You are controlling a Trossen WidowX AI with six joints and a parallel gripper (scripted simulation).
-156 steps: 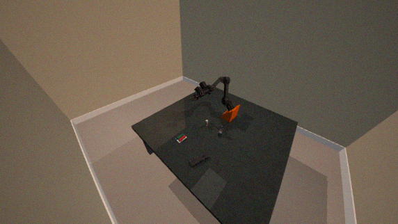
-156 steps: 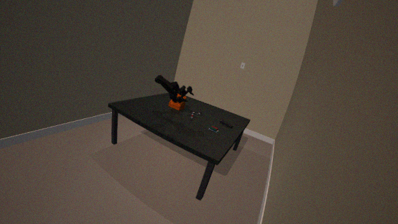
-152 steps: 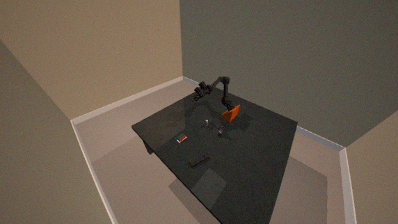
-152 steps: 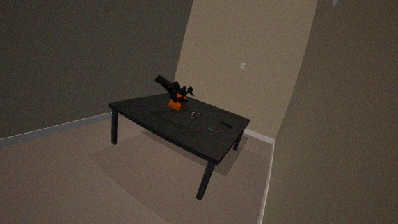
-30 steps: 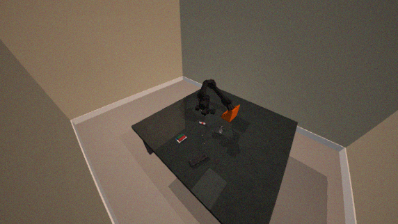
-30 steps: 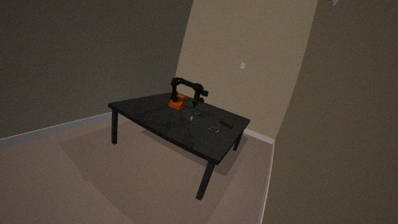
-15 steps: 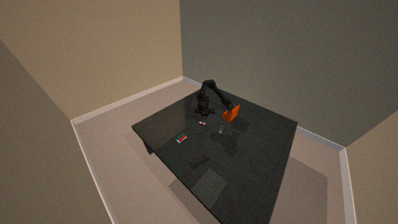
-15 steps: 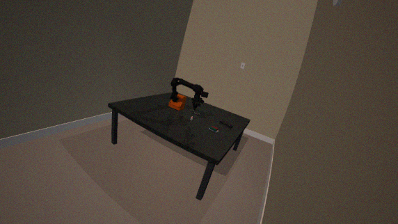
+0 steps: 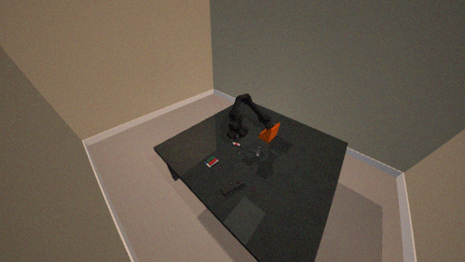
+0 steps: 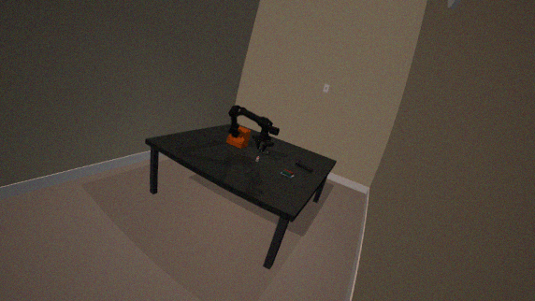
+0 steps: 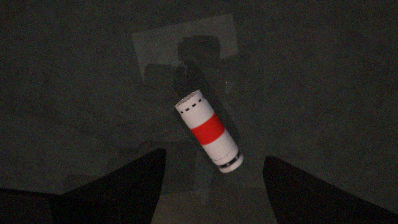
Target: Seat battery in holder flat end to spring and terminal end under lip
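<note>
Clearly, the battery [image 9: 236, 144] [image 10: 257, 159] [image 11: 209, 131] lies on its side on the dark counter [image 9: 293, 179] [image 10: 196, 159], white with 1 red band. Just above it hangs the gripper [image 9: 236, 135] [image 10: 263, 150] [image 11: 215, 161], about 1/2 open and holding nothing; its 2 fingers stand apart, and in the wrist view the battery sits aslant to them. In the top view, a red-and-green piece with white edging [image 9: 211, 162] [image 10: 287, 174] lies near the counter's left corner, and a black bar [image 9: 232, 188] [image 10: 304, 166] lies farther along the lower-left edge. I can't tell which piece is the holder. An orange block [image 9: 270, 133] [image 10: 238, 137] stands toward the upper-right edge.
</note>
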